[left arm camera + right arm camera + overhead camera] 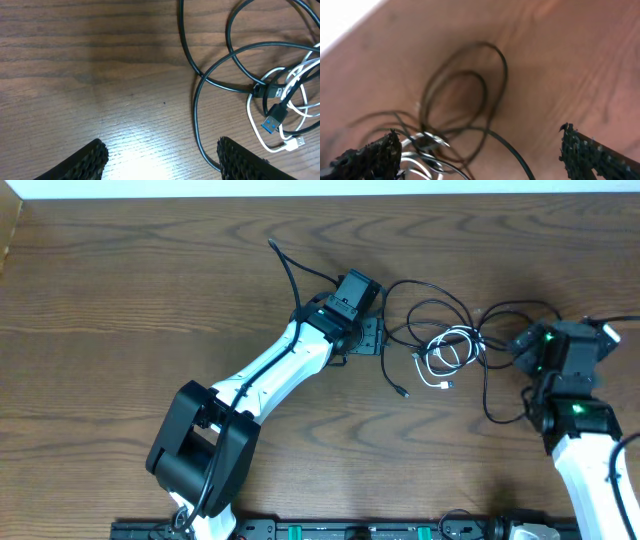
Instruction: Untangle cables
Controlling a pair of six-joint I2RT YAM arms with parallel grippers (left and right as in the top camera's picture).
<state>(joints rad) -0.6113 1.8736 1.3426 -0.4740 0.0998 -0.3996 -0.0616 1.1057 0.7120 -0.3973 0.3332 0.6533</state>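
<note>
Cords sit in one loose tangle on the wooden table (120, 300), right of centre and between the two arms. The black cord (196, 110) sprawls in wide loops. The white cord (292, 145) is coiled tighter inside them, with the black strands crossing over it.

The left gripper (162, 161) hovers at the tangle's left edge. Its fingers are well apart with nothing between them, and a black loop runs just beside one finger. The right gripper (480, 155) is at the tangle's right edge, spread wide and gripping nothing, though a black strand passes through the gap. The left arm's own black wire (285, 265) arches up behind it, clear of the tangle.

Bare wood stretches away to the left and along the near side. The table's far edge lies not far beyond the loops.
</note>
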